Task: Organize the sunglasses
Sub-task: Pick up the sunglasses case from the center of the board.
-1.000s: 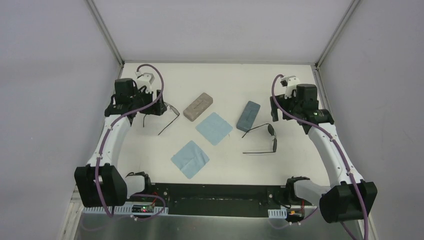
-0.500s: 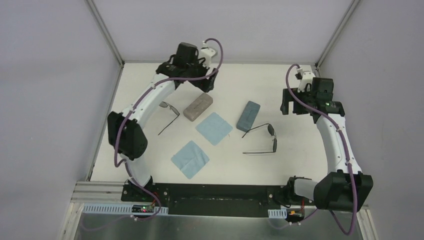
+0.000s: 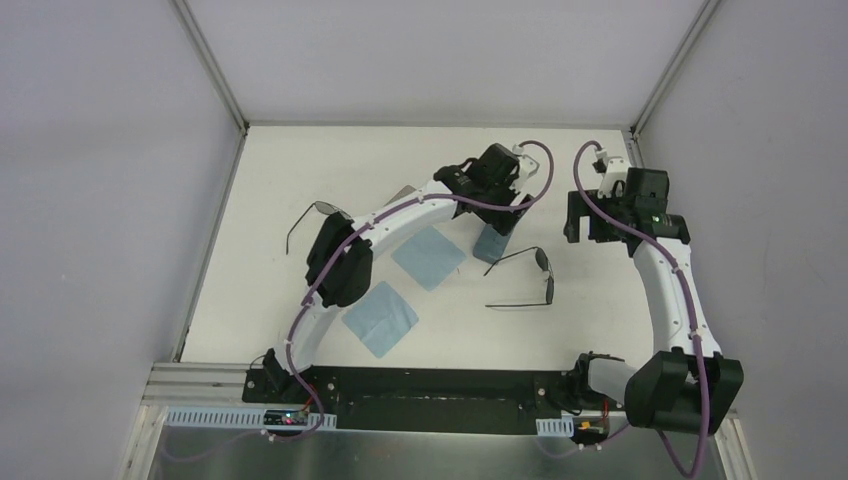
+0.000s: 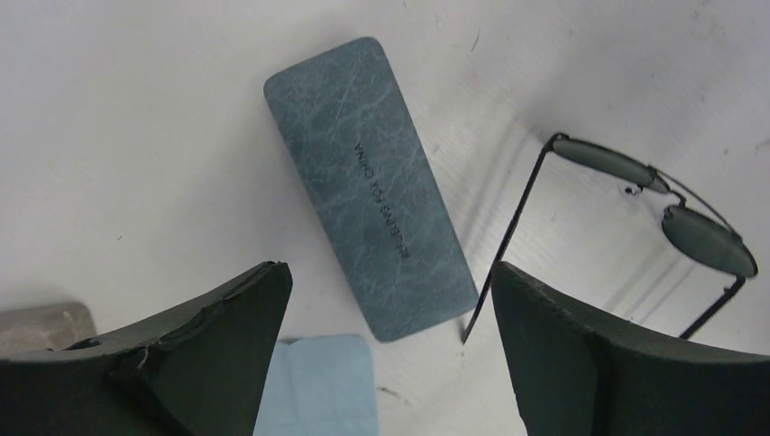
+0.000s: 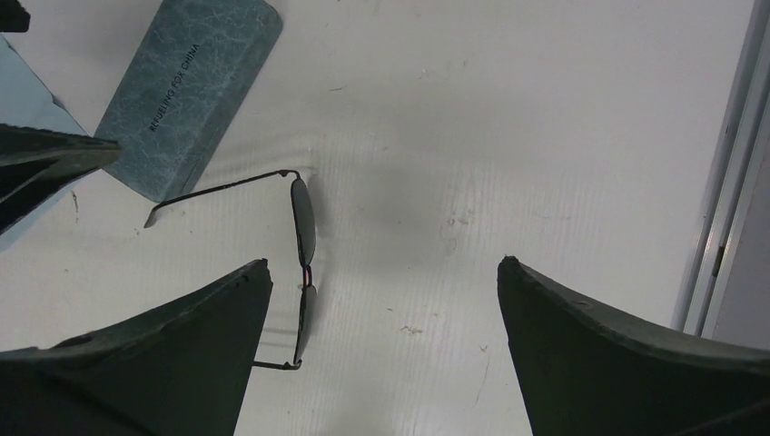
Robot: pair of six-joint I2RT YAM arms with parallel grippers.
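Observation:
One pair of sunglasses [image 3: 543,263] lies open right of centre, also in the left wrist view [image 4: 654,209] and the right wrist view [image 5: 302,227]. The other pair of sunglasses [image 3: 322,208] lies at the left, partly hidden behind my left arm. My left gripper [image 3: 500,218] [image 4: 390,268] is open and empty, hovering over the far end of the blue case [image 3: 492,243] [image 4: 372,182]. My right gripper [image 3: 585,228] [image 5: 383,263] is open and empty, above bare table just right of the right pair.
Two light blue cloths lie mid-table, one [image 3: 430,256] next to the blue case, one [image 3: 380,318] nearer the front. The beige case [image 4: 41,322] shows only at the left wrist view's edge. A metal rail [image 5: 726,182] borders the table's right edge.
My left arm has swung from the left sunglasses, past the beige case, across to the blue case. My right gripper has moved a little back and to the right.

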